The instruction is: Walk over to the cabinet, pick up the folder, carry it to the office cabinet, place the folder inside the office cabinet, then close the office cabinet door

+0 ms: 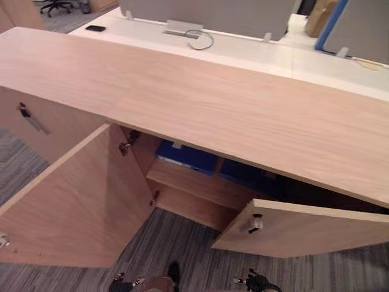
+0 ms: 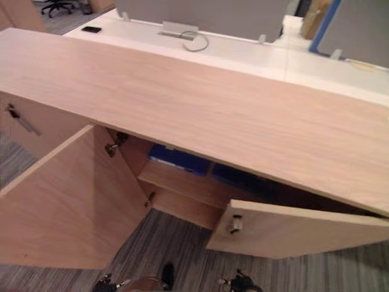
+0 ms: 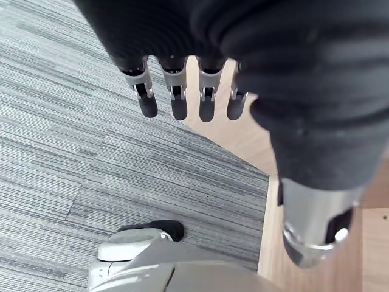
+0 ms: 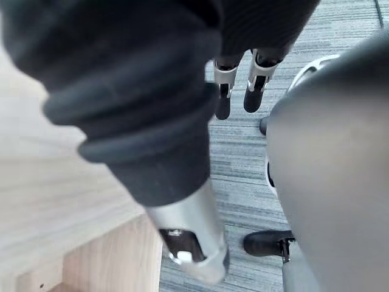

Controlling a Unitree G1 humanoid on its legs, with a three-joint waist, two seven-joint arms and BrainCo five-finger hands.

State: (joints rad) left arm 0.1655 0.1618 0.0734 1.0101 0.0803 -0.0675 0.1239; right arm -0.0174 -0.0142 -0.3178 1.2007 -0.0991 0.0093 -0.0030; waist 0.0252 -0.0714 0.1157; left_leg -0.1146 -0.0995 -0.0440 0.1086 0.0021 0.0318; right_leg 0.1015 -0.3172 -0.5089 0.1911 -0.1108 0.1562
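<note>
Silver fingers of the left hand (image 3: 178, 100) are hanging straight and empty above the carpet (image 3: 61, 121); the right hand (image 4: 222, 100) is dangling equally loose, holding nothing. A blue folder (image 1: 185, 155) is lying on the shelf (image 1: 194, 185) inside the cabinet (image 1: 213, 103), with both doors standing open. Closing looks like the step in hand (my guess): flat fingers pushing near the free edge of the left door (image 1: 73, 201), then of the right door (image 1: 316, 234), swinging each fully home.

The flat blue folder (image 1: 185, 155) lies mostly hidden under the long light-wood cabinet top (image 1: 200, 91). The half-open right wooden door (image 1: 316, 231) runs off the edge; the small black object (image 1: 95, 28) behind is too small to tell.
</note>
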